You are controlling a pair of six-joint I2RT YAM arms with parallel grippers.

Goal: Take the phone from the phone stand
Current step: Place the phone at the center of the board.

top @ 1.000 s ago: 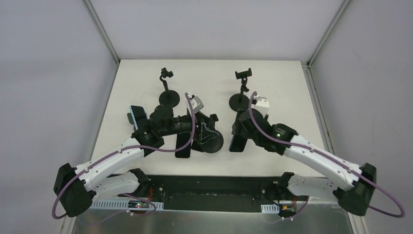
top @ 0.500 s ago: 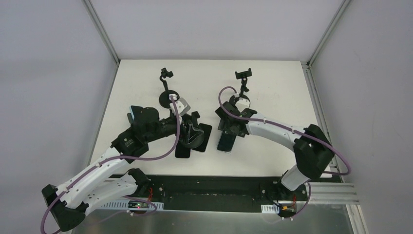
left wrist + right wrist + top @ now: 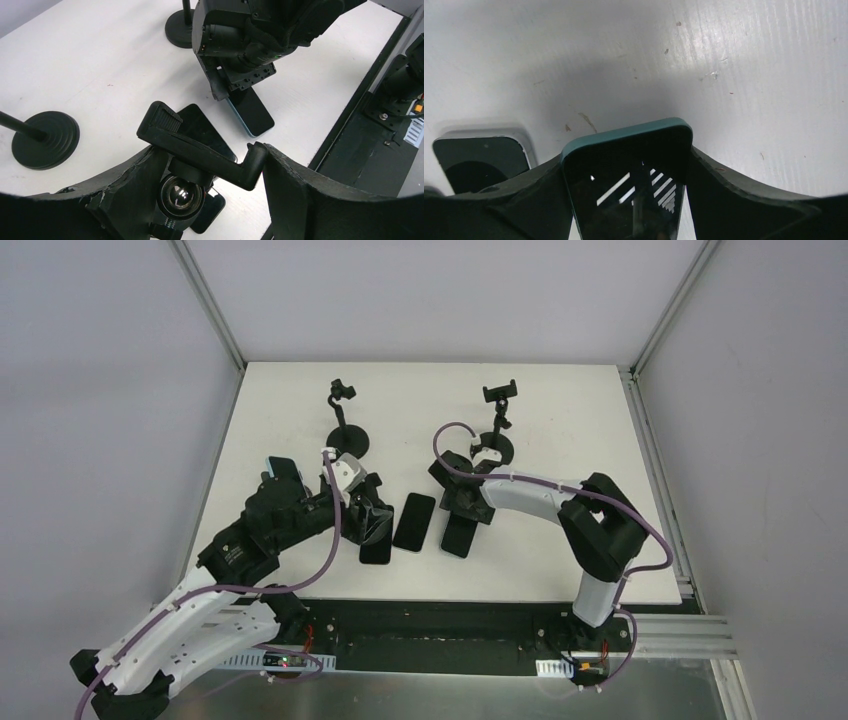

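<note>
Right wrist view is showing the right gripper (image 3: 626, 162) clamping the teal-cased phone (image 3: 626, 187) just above the table (image 3: 749, 75); the left gripper (image 3: 206, 186) is gripping the empty phone stand (image 3: 200, 154); releasing too early could be dropping it onto the neighbouring phone (image 3: 476, 160).

2 arms, left arm (image 3: 185, 612) and right arm (image 3: 525, 492): white shells, black joints, each trailing a purple cable (image 3: 436, 445). The left gripper (image 3: 210, 152) has chipped matte-black fingers (image 3: 295, 195).

Glossy phone (image 3: 629, 190), matt black plastic stand (image 3: 200, 155) (scuffed white table (image 3: 749, 75))
</note>
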